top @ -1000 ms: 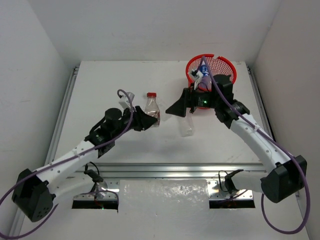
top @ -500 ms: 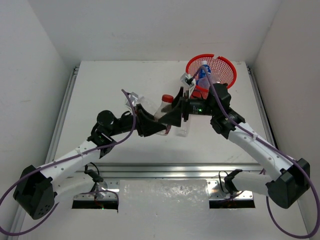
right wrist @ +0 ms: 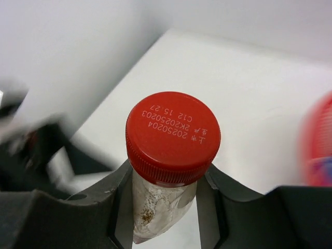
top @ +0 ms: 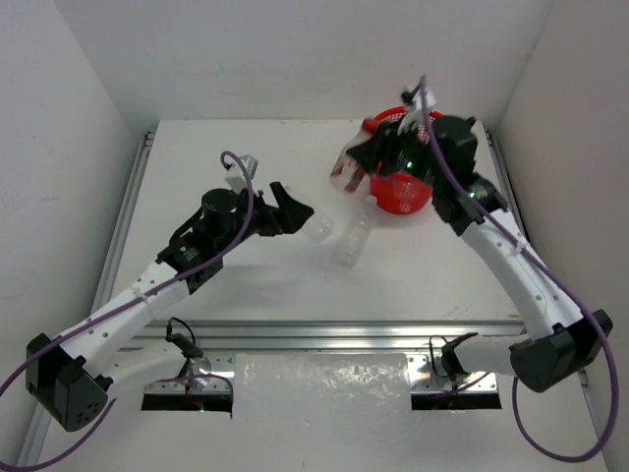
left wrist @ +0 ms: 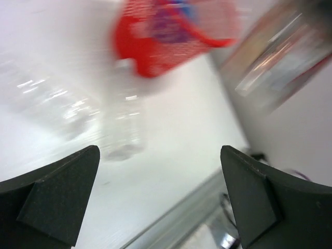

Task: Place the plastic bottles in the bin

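Observation:
My right gripper (top: pixel 352 169) is shut on the neck of a red-capped plastic bottle (right wrist: pixel 173 137), which it holds in the air just left of the red mesh bin (top: pixel 393 194). In the right wrist view the right gripper (right wrist: pixel 165 181) has a finger on each side of the neck, under the cap. My left gripper (top: pixel 295 205) stands open with nothing in it, left of the bin. Past its fingertips, two clear bottles lie on the table (top: pixel 354 238) (top: pixel 316 228). The left wrist view shows the left gripper (left wrist: pixel 161 197) spread wide, the bin (left wrist: pixel 171 31) far ahead and two clear bottles (left wrist: pixel 122 129).
The right arm covers much of the bin's rim in the top view. Blurred blue-labelled things lie inside the bin. White walls close in the table (top: pixel 246 157) at the back and both sides. A metal rail (top: pixel 324 329) runs along the near edge.
The left gripper carried the red-capped bottle to the right gripper and let go. The right gripper shut on it and lifted it towards the bin. The left arm rose a little.

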You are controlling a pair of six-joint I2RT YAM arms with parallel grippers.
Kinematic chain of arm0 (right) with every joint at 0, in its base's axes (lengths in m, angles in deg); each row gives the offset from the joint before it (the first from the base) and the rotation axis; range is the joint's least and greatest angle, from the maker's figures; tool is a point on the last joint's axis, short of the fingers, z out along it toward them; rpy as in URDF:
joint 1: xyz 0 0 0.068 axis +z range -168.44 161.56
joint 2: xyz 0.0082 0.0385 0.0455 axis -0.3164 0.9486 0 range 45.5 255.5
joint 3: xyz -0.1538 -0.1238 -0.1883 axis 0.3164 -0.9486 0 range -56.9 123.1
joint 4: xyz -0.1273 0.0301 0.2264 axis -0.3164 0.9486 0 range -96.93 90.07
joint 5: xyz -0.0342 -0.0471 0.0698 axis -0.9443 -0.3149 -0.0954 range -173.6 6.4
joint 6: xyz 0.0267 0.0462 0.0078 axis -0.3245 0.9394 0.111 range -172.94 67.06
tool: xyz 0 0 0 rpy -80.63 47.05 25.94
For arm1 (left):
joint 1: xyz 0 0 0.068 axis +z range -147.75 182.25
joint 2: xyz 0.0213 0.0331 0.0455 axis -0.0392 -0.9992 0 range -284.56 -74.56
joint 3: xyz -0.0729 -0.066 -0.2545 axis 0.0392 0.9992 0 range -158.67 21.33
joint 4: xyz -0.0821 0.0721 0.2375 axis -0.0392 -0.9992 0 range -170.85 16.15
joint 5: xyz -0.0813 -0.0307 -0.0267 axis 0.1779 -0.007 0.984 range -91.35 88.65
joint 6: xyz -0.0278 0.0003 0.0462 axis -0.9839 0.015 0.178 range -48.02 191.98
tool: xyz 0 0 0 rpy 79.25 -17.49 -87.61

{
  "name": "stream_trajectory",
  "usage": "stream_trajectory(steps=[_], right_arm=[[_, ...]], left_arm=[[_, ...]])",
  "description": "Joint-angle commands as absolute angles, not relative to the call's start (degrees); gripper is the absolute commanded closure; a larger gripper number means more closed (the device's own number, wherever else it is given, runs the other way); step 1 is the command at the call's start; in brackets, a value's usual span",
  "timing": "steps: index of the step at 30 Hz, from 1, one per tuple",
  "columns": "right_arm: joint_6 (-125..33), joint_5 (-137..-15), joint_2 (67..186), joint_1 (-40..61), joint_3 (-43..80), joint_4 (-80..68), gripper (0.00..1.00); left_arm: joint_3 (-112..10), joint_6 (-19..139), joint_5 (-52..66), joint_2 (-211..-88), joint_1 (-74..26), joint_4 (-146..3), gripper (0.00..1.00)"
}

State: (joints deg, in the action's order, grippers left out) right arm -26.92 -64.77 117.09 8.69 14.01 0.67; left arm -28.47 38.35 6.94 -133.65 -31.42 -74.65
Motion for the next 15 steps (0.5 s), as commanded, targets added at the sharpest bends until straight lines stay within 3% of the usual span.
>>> stream_trajectory(steps=[1, 10, 15], right_arm=[[-32.1, -81.0, 122.5, 0.2, 25.4, 8.9, 1.00], [-43.2, -102.4, 144.4, -8.4, 52.4, 20.1, 1.00], [-44.6, -107.8, 149.7, -10.6, 54.5, 21.8, 1.00]], left_arm=[[-25.6, 37.1, -9.2, -131.7, -29.7, -92.7, 0.00], [-19.6, 36.7, -7.9, -126.8, -29.2, -95.2, 0.00], [-18.9, 36.2, -8.5, -125.6, -29.2, -95.9, 0.00]])
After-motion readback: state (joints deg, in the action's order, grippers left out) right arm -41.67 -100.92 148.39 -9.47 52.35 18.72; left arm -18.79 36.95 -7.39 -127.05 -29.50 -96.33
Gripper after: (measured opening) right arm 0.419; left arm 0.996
